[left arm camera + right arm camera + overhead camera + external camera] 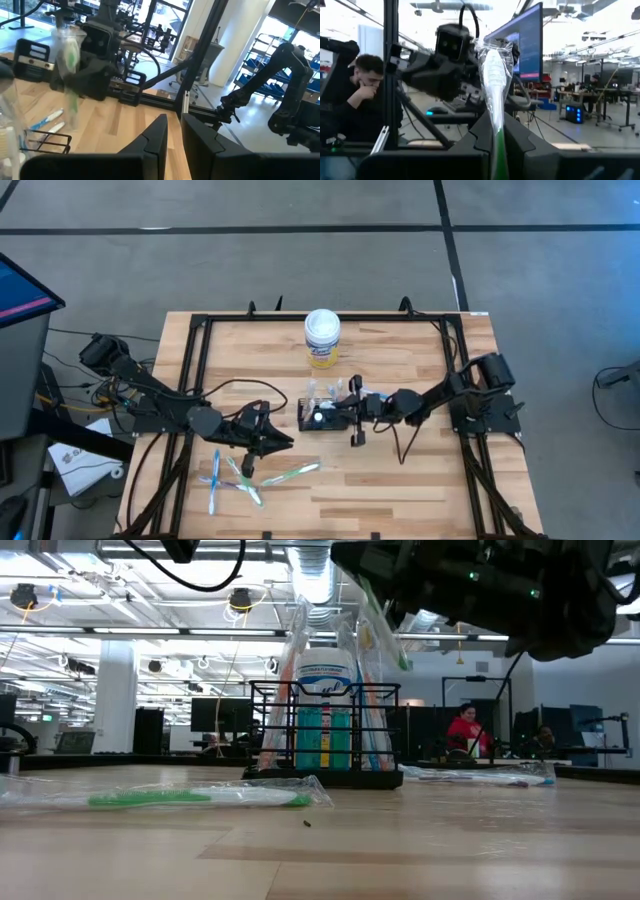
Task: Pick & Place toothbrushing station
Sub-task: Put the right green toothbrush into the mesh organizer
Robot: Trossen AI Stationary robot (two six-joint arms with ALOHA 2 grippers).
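Caddy: the black wire-mesh caddy (322, 416) stands upright near the middle of the table (400, 490), just in front of the white-lidded canister (322, 338).
Caddy contents: in the low view the caddy (325, 735) already holds several wrapped toothbrushes standing on end and something teal between them; I cannot count them exactly.
Right gripper: the right gripper (352, 412) is over the caddy, reaching in from the right above its rim. Its own wrist view shows the fingers (520, 137) pinched tight on a green-handled toothbrush in a clear wrapper (495, 85), held upright.
Left gripper: the left gripper (268, 435) hovers to the caddy's left, between it and the loose brushes. Its wrist view shows the fingers (155, 137) only a narrow slit apart with nothing between them.
Loose brushes: to the caddy's front-left lies a scattered cluster of wrapped toothbrushes (240, 475), blue and green, flat on the table. One green one (190, 798) shows in the low view.
Other side: another wrapped item (480, 777) lies flat to the caddy's right.
Done so far: some brushes look stowed.
In hand: probably lowering the held brush into the caddy.
Left to do: judging by the cluster, a fair share of picks remains.
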